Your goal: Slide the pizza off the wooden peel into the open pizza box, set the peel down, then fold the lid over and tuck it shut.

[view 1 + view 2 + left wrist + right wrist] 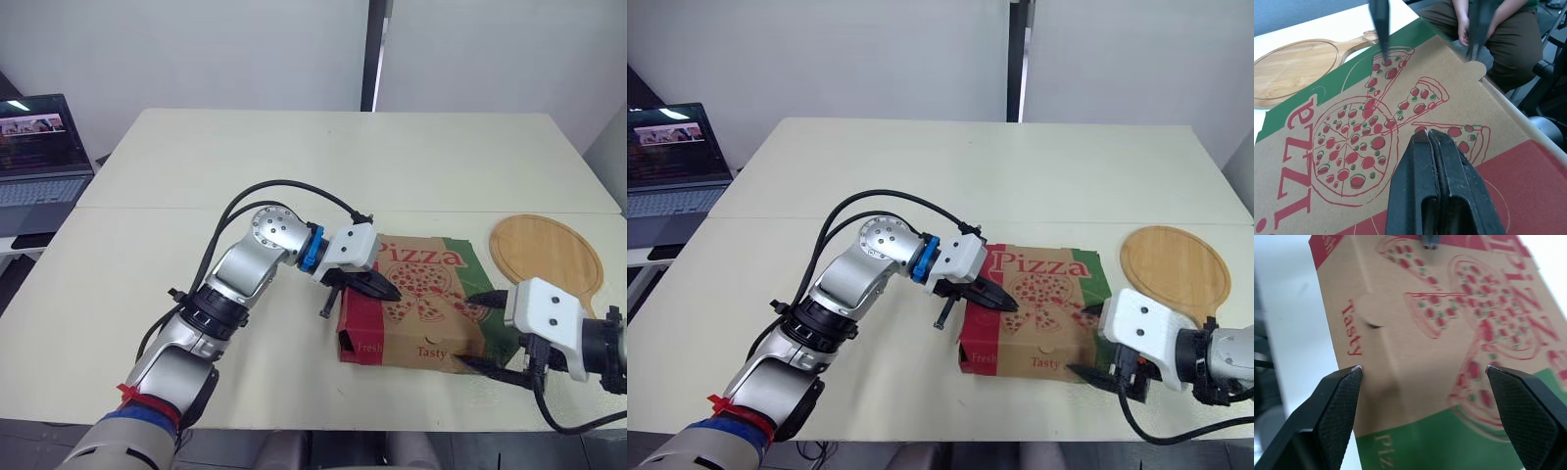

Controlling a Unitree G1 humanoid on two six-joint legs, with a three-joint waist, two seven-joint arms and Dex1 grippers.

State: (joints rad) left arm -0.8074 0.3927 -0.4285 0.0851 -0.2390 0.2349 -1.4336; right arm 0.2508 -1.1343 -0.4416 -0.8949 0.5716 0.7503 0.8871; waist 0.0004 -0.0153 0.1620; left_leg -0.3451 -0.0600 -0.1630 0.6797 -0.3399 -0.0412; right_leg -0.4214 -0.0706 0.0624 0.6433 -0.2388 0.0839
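Currently my left gripper (384, 287) is closed, fingers pressed together, with its tip resting on the lid of the pizza box (431, 318) toward the box's left side. My right gripper (478, 330) is spread wide at the box's right front corner, one finger over the lid and the other apparently at the front wall. The box lies flat with the lid folded down. The pizza is hidden, presumably inside. The wooden peel (546, 257) lies empty on the table (294, 166), just beside the box's far right corner. I judge the tuck to be the step in hand. Hazards: the box is light cardboard pinned at one point, so a sideways push from the right could pivot it about my left tip. Excess downward force could crush the lid onto the pizza. A misaligned front flap could buckle instead of seating. Clearance: the table's near edge is close to the box front, and a seated person (1488, 29) is beyond it. The peel limits travel to the right, while open table lies behind and to the left.
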